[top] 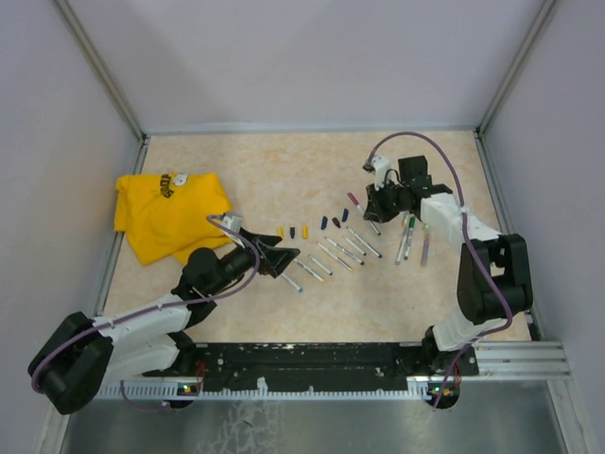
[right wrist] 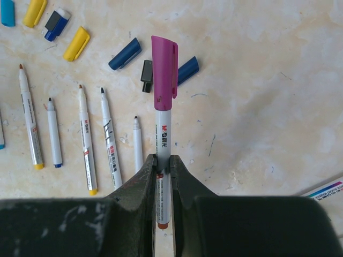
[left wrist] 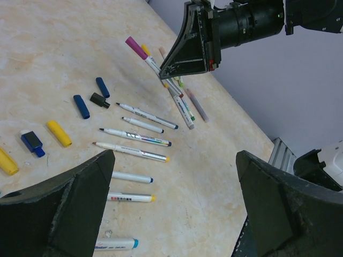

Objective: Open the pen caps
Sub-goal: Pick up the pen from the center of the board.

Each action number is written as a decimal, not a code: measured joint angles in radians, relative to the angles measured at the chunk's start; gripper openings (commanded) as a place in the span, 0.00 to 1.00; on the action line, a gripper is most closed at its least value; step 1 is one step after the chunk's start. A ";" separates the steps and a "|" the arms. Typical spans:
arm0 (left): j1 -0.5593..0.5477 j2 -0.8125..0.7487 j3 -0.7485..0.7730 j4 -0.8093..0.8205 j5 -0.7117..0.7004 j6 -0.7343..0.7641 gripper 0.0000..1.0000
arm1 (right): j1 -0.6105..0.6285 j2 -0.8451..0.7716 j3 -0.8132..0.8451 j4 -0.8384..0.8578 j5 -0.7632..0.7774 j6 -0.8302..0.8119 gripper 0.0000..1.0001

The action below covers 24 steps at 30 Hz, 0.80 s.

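Top external view: at the far left a crumpled yellow cloth (top: 170,216) lies on the table (top: 265,170). Just right of it the left arm stretches low and forward from its base, its wrist beside the cloth's edge. The left gripper (top: 284,255) is released, jaws spread wide with nothing between them. In the left wrist view its two dark fingers (left wrist: 69,209) stand well apart on either side of the picture, with bare pens lying on the table beyond them.

Next comes a short row of loose caps (top: 305,230): yellow, blue-and-white, yellow, blue, black and blue, each lying separate on the table. Just nearer the arms, the uncapped pens (top: 331,253) lie side by side, tips pointing toward that row.

Further right, the right arm rises from its base, folds at the elbow and reaches forward and inward. The right gripper (right wrist: 163,160) is clenched on the pale barrel of a pen (right wrist: 163,126), which runs straight out past the fingertips. The magenta cap (right wrist: 165,67) is still seated on the pen's far end. From the right wrist view that cap appears just beside the black and blue loose caps.

At the far right several capped pens (top: 411,236) lie together, close by the right arm's forearm.
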 measured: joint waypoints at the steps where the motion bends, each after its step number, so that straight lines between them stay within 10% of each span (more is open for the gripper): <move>1: 0.000 0.003 0.000 0.001 0.000 0.000 1.00 | 0.002 -0.002 0.000 0.000 -0.001 0.000 0.00; 24: 0.007 0.059 0.004 0.051 0.000 -0.018 1.00 | 0.032 -0.023 -0.013 0.005 -0.056 0.010 0.00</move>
